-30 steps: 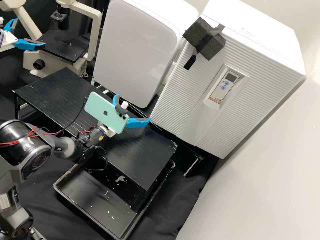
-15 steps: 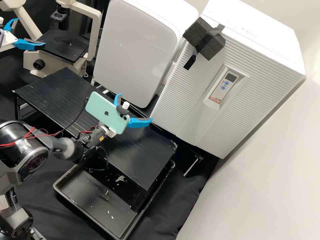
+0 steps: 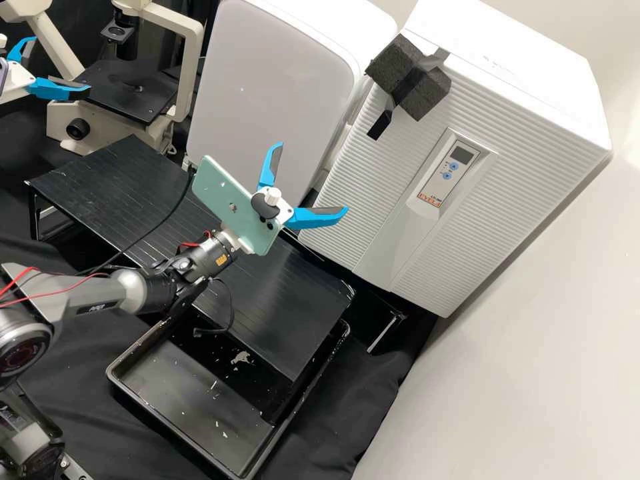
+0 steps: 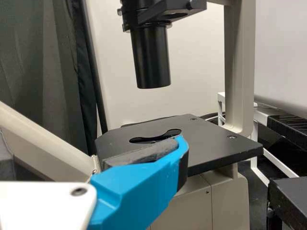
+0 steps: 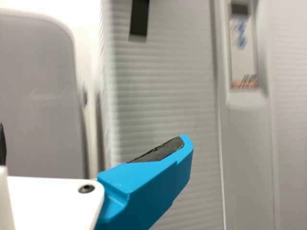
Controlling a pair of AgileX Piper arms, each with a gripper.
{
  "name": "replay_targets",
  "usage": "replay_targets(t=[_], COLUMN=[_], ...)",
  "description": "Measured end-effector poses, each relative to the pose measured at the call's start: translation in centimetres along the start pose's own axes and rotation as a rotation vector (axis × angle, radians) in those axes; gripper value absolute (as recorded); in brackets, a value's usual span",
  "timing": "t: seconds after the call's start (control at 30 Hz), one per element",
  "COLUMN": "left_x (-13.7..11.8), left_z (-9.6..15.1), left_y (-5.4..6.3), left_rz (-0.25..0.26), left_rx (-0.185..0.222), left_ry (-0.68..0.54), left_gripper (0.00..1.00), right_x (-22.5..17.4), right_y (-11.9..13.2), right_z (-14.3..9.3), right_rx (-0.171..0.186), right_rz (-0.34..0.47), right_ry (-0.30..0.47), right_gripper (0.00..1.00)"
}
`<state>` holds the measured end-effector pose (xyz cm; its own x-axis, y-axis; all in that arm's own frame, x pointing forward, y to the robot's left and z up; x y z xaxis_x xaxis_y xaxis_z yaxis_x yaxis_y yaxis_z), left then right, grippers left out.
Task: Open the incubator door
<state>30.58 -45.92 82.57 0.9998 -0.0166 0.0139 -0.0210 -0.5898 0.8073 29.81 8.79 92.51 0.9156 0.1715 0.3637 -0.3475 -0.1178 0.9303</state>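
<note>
The incubator (image 3: 533, 133), a white box with a ribbed front, stands at the right with its door (image 3: 360, 173) closed. A dark foam block (image 3: 417, 77) with a black tape strip hangs at the door's upper left. My right gripper (image 3: 313, 179) is open in front of the door's lower left edge, touching nothing visible. In the right wrist view, the ribbed door (image 5: 163, 96) and the black strip (image 5: 139, 18) stand beyond the right gripper (image 5: 93, 143). My left gripper (image 3: 61, 65) is open by the microscope at the upper left; the left wrist view has the left gripper (image 4: 93, 148) before the microscope stage.
A second white cabinet (image 3: 273, 100) stands left of the incubator. The microscope (image 3: 180, 53) is behind a low black rack (image 3: 100, 180), which extends under the right gripper. A black tray (image 3: 167, 413) lies partly beneath the rack. A pale wall (image 3: 533, 373) bounds the right side.
The right gripper has moved rightward and slightly up in the high view, closer to the incubator, with its arm stretching out behind it. The left gripper and the incubator door have kept still.
</note>
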Motion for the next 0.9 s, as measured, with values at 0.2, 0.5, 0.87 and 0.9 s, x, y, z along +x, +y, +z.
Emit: replay_targets(t=[0.2, 0.5, 0.87, 0.9], left_x=[0.0, 0.0, 0.0, 0.0], left_z=[0.0, 0.0, 0.0, 0.0], left_y=[0.0, 0.0, 0.0, 0.0], left_rz=[0.0, 0.0, 0.0, 0.0], left_rx=[0.0, 0.0, 0.0, 0.0], left_ry=[0.0, 0.0, 0.0, 0.0], left_gripper=[1.0, 1.0, 1.0, 1.0], right_x=[1.6, 3.8, 5.5, 5.5], right_y=[1.3, 1.9, 0.6, 0.6], right_z=[-1.8, -3.1, -2.5, -2.4], right_rx=[-0.024, -0.047, -0.077, -0.078], right_rz=[0.121, 0.174, 0.133, 0.135], right_ry=[-0.007, -0.058, -0.161, -0.169], right_gripper=[1.0, 1.0, 1.0, 1.0])
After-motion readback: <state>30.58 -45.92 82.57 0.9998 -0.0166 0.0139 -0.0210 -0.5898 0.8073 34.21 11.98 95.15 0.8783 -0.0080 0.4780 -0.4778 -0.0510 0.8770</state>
